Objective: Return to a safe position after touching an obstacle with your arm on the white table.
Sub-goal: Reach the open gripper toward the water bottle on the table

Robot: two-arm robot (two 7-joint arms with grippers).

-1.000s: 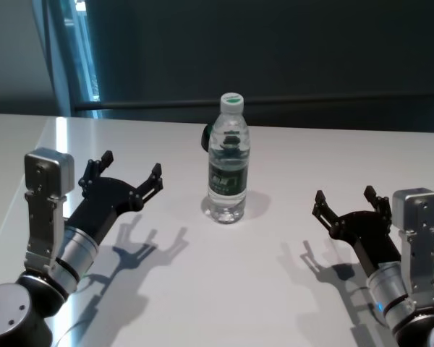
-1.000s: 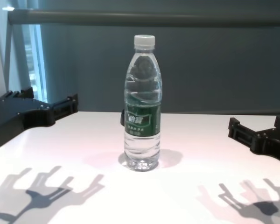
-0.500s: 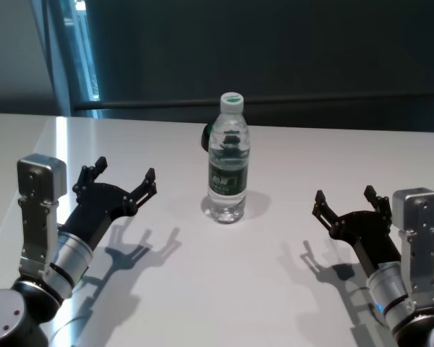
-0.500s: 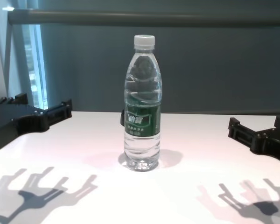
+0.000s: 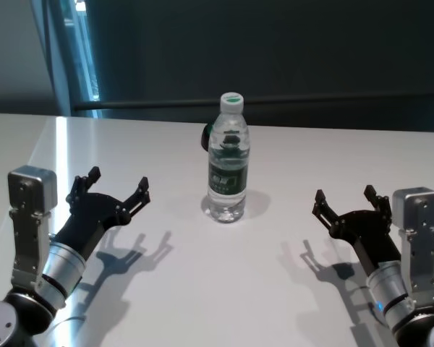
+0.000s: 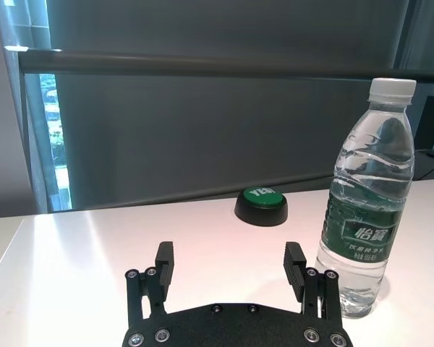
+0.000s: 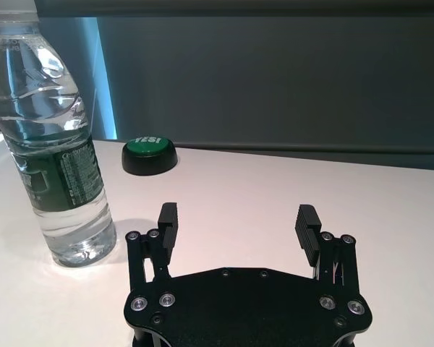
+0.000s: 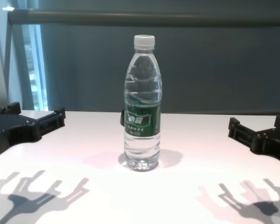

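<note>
Bottle point(image 5: 228, 160) is seen upright, long axis vertical, at the centre of the head frame on the white table point(image 5: 224, 289), untouched by either arm. A green button point(image 6: 260, 205) lies just behind it. The left hand point(image 5: 107, 191) is found at the lower left of that frame, fingers spread wide and empty, well apart from the bottle. The right hand point(image 5: 343, 202) is parked at the lower right, likewise spread and empty. A retreat of the left arm is judged to lead toward the lower left, away from the bottle.
</note>
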